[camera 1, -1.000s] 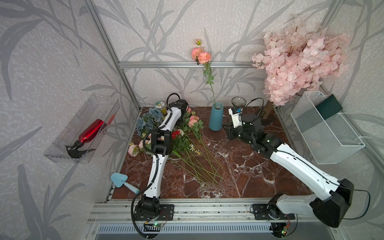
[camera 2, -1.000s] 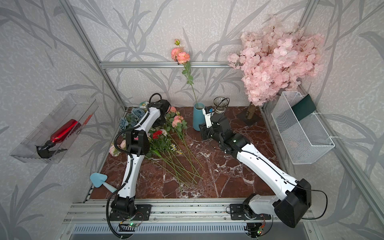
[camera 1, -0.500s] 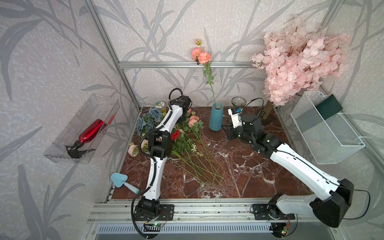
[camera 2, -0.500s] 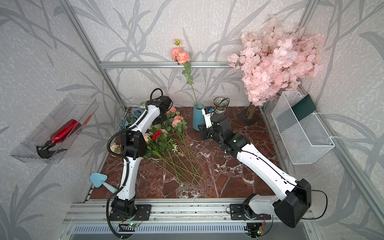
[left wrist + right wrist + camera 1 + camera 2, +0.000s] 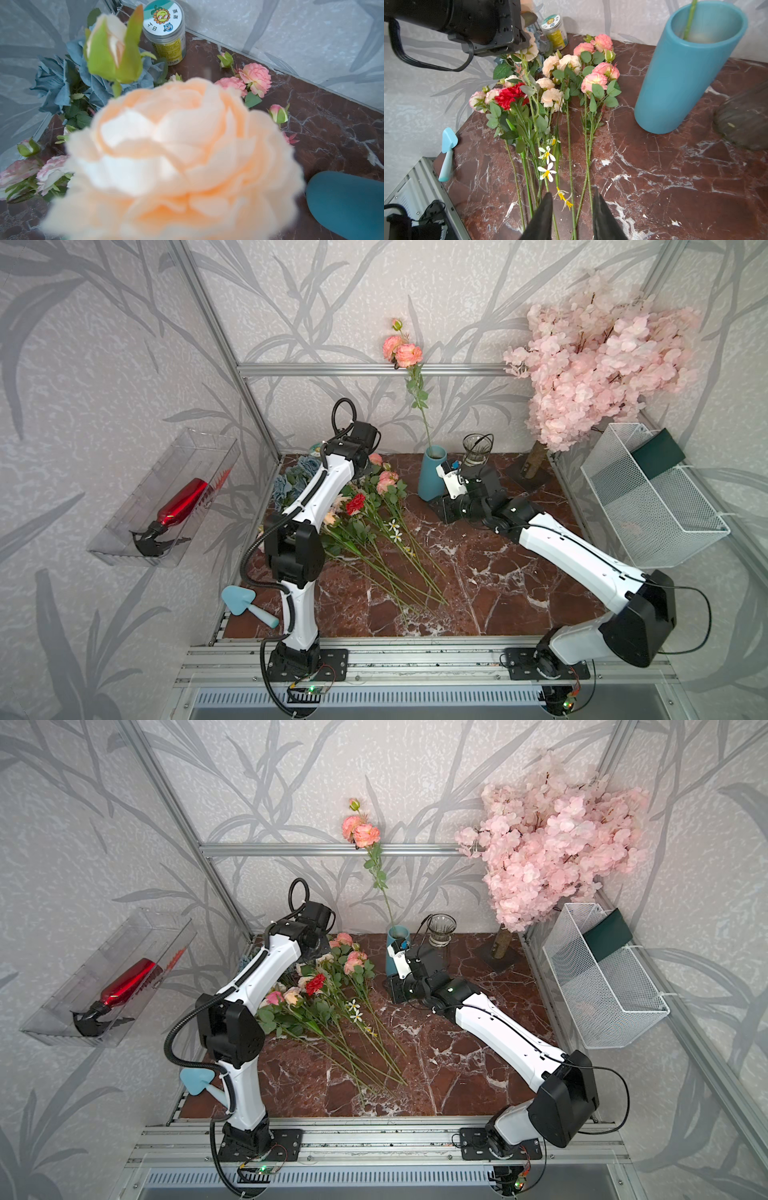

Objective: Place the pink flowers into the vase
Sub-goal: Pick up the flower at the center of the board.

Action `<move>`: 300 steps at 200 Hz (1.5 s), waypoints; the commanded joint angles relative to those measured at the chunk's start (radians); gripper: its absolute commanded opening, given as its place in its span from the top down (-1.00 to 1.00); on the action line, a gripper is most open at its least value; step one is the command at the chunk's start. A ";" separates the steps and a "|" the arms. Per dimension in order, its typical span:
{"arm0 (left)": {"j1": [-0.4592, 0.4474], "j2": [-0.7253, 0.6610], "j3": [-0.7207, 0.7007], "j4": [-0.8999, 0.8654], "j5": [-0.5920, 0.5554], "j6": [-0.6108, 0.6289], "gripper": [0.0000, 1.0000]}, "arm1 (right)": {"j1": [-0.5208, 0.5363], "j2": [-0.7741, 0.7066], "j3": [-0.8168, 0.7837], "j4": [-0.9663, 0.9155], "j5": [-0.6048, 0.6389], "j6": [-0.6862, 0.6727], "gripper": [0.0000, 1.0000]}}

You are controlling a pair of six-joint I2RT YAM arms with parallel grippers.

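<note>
The pink flowers (image 5: 600, 80) lay fanned across the left half of the table (image 5: 498, 572) beside the vase (image 5: 430, 485), open room to their right; the right gripper (image 5: 571, 207) gaped empty, the left gripper (image 5: 519, 35) was shut, its catch hidden.

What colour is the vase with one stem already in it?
Plain teal blue, no pattern. The tall cylindrical vase shows best in the right wrist view.
</note>
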 commanded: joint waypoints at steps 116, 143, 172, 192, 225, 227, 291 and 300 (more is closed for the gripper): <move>0.122 -0.451 -0.351 0.550 0.277 0.143 1.00 | 0.049 0.199 0.226 0.110 -0.185 0.010 -0.10; 0.186 -0.496 -0.415 0.614 0.416 0.065 1.00 | 0.049 0.268 0.308 0.122 -0.292 0.003 -0.13; 0.192 -0.532 -0.426 0.624 0.423 0.063 1.00 | 0.060 0.313 0.354 0.090 -0.307 -0.008 -0.14; 0.193 -0.551 -0.377 0.583 0.406 0.088 1.00 | 0.081 0.351 0.433 0.031 -0.295 -0.053 -0.15; 0.193 -0.551 -0.294 0.509 0.457 0.087 1.00 | 0.122 0.452 0.613 -0.085 -0.270 -0.118 -0.18; 0.193 -0.554 -0.296 0.510 0.460 0.085 1.00 | 0.124 0.457 0.622 -0.089 -0.268 -0.120 -0.17; 0.193 -0.590 -0.331 0.519 0.511 0.061 1.00 | 0.166 0.585 0.816 -0.225 -0.191 -0.190 -0.15; 0.193 -0.593 -0.338 0.535 0.534 0.074 1.00 | 0.172 0.602 0.841 -0.242 -0.176 -0.201 -0.14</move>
